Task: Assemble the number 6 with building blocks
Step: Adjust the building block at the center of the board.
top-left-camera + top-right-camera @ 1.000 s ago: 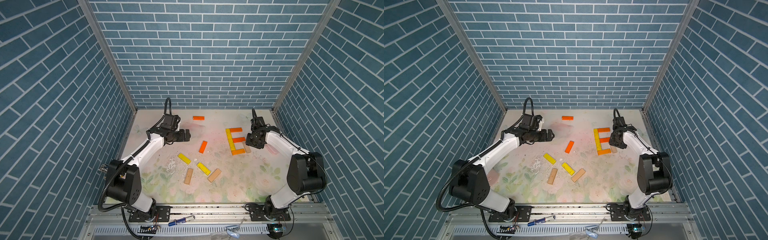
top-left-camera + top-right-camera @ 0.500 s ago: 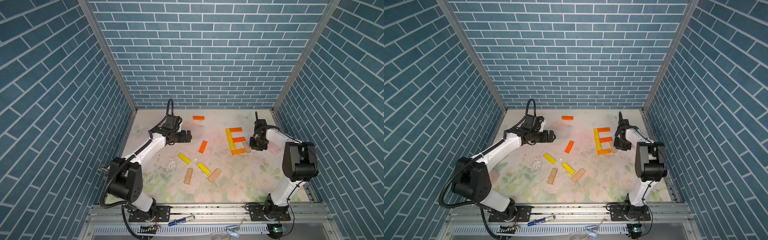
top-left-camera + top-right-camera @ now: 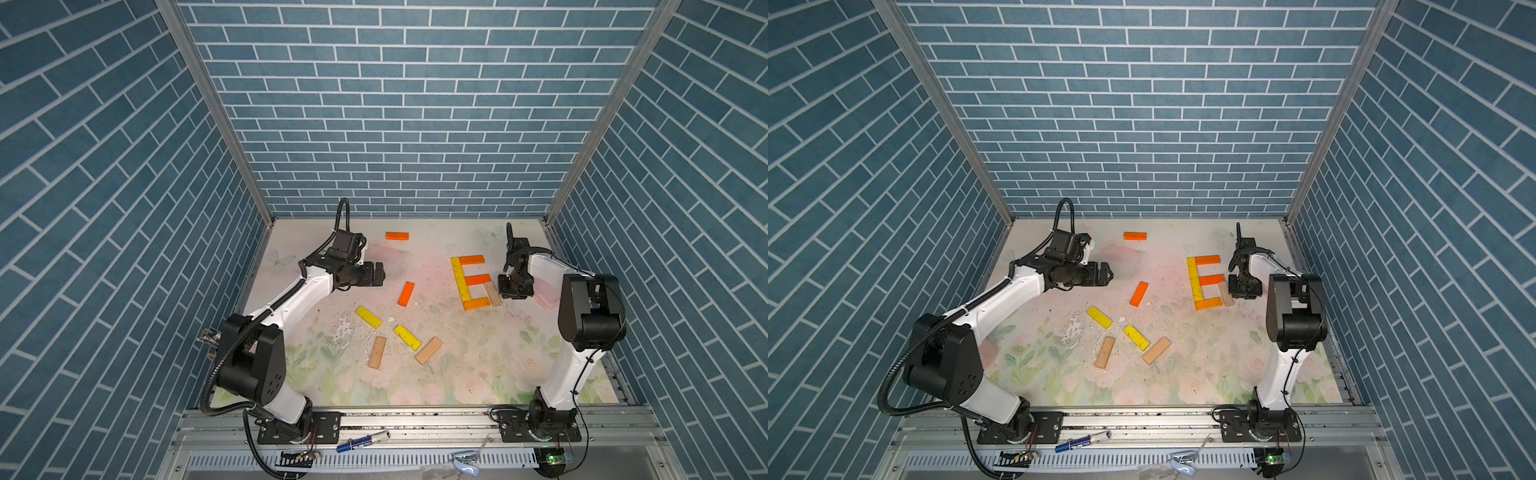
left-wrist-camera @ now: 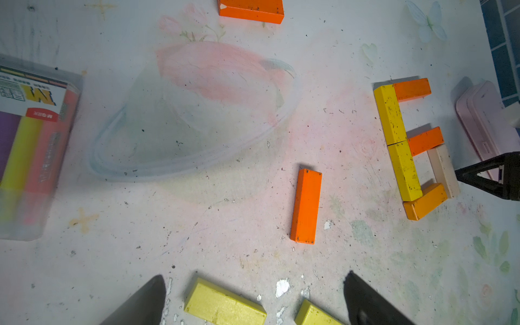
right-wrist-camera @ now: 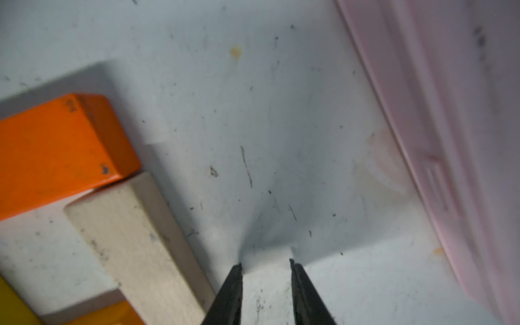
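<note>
Building blocks form a partial figure at the right in both top views: two yellow blocks (image 3: 460,276) end to end, with three orange blocks (image 3: 478,279) branching right. A tan block (image 3: 493,294) closes the lower loop's right side. My right gripper (image 5: 266,263) is low over the table just right of that tan block (image 5: 135,239), fingers a little apart with only bare table between them. My left gripper (image 3: 377,274) hovers wide open and empty left of centre. In the left wrist view two loose yellow blocks (image 4: 222,304) lie below its fingers (image 4: 255,275).
Loose blocks lie mid-table: an orange one (image 3: 406,293), another orange one (image 3: 397,236) at the back, two yellow (image 3: 368,317) and two tan (image 3: 377,352). A pink case (image 3: 546,297) lies close right of my right gripper. A clear pack of sticks (image 4: 31,146) sits near my left arm.
My right arm's elbow swung in and up while its gripper stayed beside the tan block, closing and then parting slightly. My left gripper drifted a little to the right.
</note>
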